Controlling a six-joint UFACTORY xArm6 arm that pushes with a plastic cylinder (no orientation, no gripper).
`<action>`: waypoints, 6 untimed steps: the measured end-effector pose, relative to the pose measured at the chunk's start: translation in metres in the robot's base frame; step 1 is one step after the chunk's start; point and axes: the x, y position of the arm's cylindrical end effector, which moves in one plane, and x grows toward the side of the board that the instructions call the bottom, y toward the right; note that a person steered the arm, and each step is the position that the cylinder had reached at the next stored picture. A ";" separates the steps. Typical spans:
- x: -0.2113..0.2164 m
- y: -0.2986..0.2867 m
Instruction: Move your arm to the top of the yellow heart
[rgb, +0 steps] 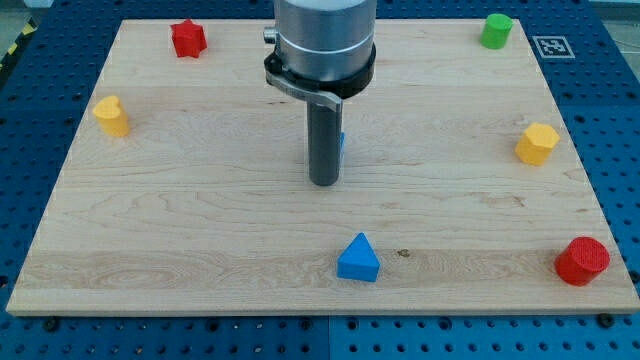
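Mid-board, my tip (322, 183) hides a blue block (341, 141).

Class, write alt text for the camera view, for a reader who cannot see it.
My tip rests mid-board, far right of the yellow heart. A blue triangle lies below it; red, green and yellow blocks sit near the wooden board's edges.
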 end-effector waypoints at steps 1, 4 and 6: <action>-0.008 -0.007; -0.085 -0.098; -0.147 -0.193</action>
